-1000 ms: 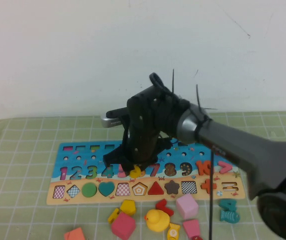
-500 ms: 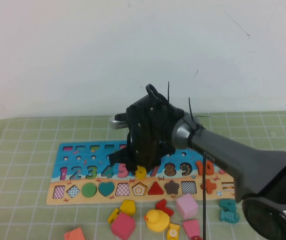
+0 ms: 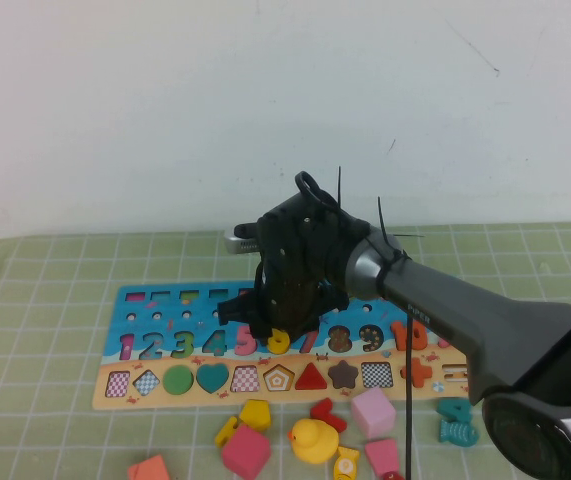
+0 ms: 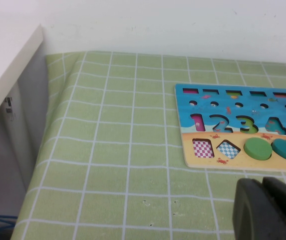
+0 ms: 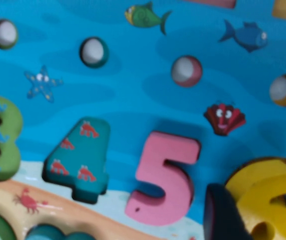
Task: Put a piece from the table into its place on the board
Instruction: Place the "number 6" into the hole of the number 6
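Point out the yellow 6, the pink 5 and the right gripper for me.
Yellow numeral 6 piece (image 5: 265, 192), right wrist view, upper curve.
Pink numeral 5 (image 5: 164, 176), right wrist view, middle.
Right gripper (image 3: 277, 338), high view, between fingertips, above the board.

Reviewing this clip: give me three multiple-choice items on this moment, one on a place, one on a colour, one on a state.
1. Where is the right gripper?
A. over the board's number row
B. over the duck
C. off the table

2. What colour is the 5 beside the piece?
A. green
B. pink
C. red

3. How is the left gripper?
A. holding a block
B. wide open
C. shut, empty, near the board's left end

Answers: 1 A, it is at the slot between 5 and 7. 2 B, the right wrist view shows pink. 3 C, its fingers meet.
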Controlling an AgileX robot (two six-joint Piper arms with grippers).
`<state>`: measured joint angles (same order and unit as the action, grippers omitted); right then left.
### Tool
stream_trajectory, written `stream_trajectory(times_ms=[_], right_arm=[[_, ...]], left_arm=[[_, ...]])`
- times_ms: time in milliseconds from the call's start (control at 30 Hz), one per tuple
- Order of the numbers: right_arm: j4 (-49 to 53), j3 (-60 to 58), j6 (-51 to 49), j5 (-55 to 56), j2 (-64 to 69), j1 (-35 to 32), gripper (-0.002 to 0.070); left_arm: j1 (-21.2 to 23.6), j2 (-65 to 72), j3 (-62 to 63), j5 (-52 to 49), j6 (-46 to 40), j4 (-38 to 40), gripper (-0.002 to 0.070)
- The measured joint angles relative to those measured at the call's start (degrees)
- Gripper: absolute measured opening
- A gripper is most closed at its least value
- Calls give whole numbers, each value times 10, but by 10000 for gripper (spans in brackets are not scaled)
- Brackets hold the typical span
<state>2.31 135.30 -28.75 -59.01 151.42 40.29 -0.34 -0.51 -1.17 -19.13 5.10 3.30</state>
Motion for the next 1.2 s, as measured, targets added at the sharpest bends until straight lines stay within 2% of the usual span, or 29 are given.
stream_trajectory(times_ms=[300, 800, 1033, 1100, 1200], right_arm=[[-1, 0, -20, 6, 0, 0, 288], [-1, 0, -23, 2, 0, 0, 403], [5, 22, -3, -24, -1, 0, 399], [9, 37, 36, -45, -7, 0, 375], [14, 59, 103, -84, -27, 0, 293]], left_arm=[[0, 0, 0, 0, 0, 0, -1], [0, 0, 0, 0, 0, 0, -1], [0, 0, 0, 0, 0, 0, -1], [0, 0, 0, 0, 0, 0, -1], [0, 0, 0, 0, 0, 1, -1]])
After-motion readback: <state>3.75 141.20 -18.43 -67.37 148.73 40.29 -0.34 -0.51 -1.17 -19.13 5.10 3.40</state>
